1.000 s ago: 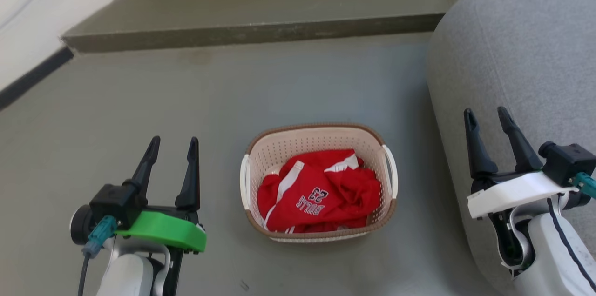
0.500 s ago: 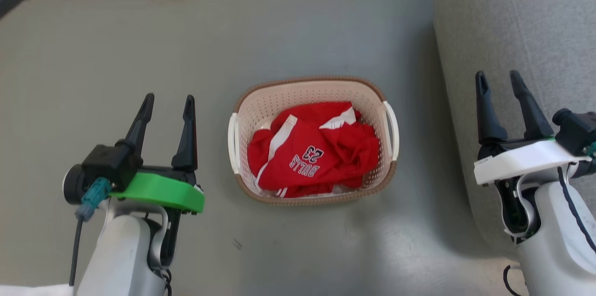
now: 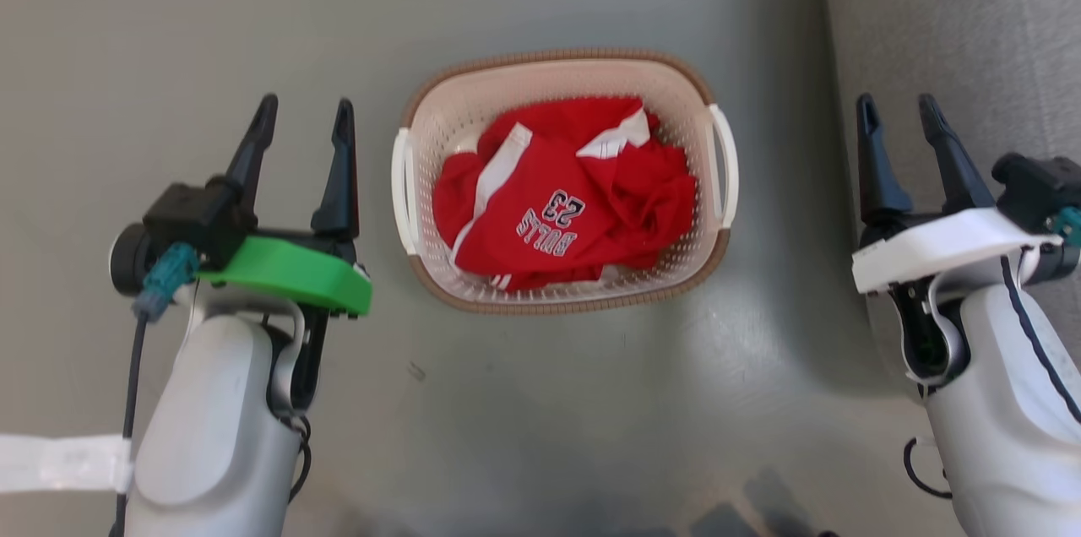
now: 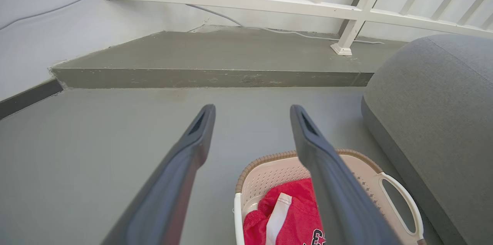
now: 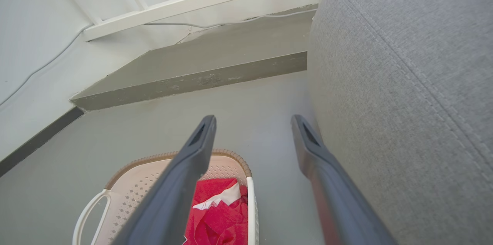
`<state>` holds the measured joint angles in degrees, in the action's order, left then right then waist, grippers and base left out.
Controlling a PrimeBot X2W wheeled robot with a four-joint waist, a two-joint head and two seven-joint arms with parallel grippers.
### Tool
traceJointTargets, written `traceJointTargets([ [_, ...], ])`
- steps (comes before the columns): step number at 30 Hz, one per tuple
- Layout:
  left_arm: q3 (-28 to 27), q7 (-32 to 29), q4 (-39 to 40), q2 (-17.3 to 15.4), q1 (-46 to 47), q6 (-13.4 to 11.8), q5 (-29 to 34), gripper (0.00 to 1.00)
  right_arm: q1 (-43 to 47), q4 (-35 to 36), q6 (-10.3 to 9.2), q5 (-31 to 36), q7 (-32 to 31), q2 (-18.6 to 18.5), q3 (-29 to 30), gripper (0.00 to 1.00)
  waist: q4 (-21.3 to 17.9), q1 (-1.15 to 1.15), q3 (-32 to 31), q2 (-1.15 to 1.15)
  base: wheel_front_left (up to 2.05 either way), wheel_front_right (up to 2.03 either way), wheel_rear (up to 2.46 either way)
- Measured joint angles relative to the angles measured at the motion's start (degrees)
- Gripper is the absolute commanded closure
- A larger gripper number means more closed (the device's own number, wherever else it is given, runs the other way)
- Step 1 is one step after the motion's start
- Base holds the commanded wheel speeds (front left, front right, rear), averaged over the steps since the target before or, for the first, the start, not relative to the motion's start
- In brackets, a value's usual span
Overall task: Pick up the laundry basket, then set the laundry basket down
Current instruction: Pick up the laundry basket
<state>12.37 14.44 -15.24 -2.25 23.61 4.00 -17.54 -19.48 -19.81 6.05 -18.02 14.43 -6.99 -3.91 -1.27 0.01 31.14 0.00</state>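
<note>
Right now the L gripper (image 3: 305, 105) has its fingers spread apart w/ nothing between them. It hovers over the floor (image 3: 169, 30) just left of the laundry basket (image 3: 553, 57), not touching it. R gripper (image 3: 895, 102) fingers are likewise parted & empty, held over the edge of the grey fabric sofa (image 3: 954, 13), apart from the basket's right side.

Basket sits upright on the floor between the two grippers, near the sofa's edge, w/ white handles (image 3: 404, 182) on its left & right ends. Inside is a crumpled red jersey (image 3: 583, 208) w/ white trim, lettered "BULLS 23".

L wrist view: basket at bottom, partly behind one finger. Beyond it a raised step (image 4: 208, 77) runs along the floor's far edge, w/ a white railing (image 4: 231, 0) above. R wrist view: basket lower left, sofa on the right.
</note>
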Motion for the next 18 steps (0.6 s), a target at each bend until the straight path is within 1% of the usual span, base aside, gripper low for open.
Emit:
traceJointTargets([
  [4, 0.6, 0.0, -1.8, 0.1, 2.6, 0.0, -0.5, 0.00, -2.5, -2.9, 0.47, -0.2, 0.0, 0.2, -0.4, 0.00, 0.0, 0.00, 2.8, 0.00, 0.00, 0.00, 0.00],
  [8, 1.5, 0.1, -4.8, 0.2, 4.6, 0.0, -1.6, 0.00, -4.7, -6.4, 0.48, -0.3, 0.0, 0.5, -1.2, 0.00, 0.1, 0.00, 5.6, 0.00, 0.00, 0.00, 0.00],
  [9, 2.0, 0.1, -6.0, 0.2, 5.6, 0.0, -2.3, 0.00, -6.1, -8.1, 0.49, -0.3, 0.0, 0.5, -1.6, 0.00, 0.2, 0.00, 6.8, 0.00, 0.00, 0.00, 0.00],
  [14, 2.6, 0.1, -9.3, 0.4, 8.9, 0.1, -2.5, 0.00, -10.5, -12.0, 0.51, -0.3, 0.0, 0.5, -2.7, 0.00, 0.4, 0.00, 10.0, 0.00, 0.00, 0.00, 0.00],
  [18, 3.4, 0.1, -13.0, 0.5, 11.0, 0.5, -4.1, 0.00, -13.7, -15.2, 0.53, -0.4, 0.0, 0.6, -3.6, 0.00, 0.6, 0.00, 12.3, 0.00, 0.00, 0.00, 0.00],
])
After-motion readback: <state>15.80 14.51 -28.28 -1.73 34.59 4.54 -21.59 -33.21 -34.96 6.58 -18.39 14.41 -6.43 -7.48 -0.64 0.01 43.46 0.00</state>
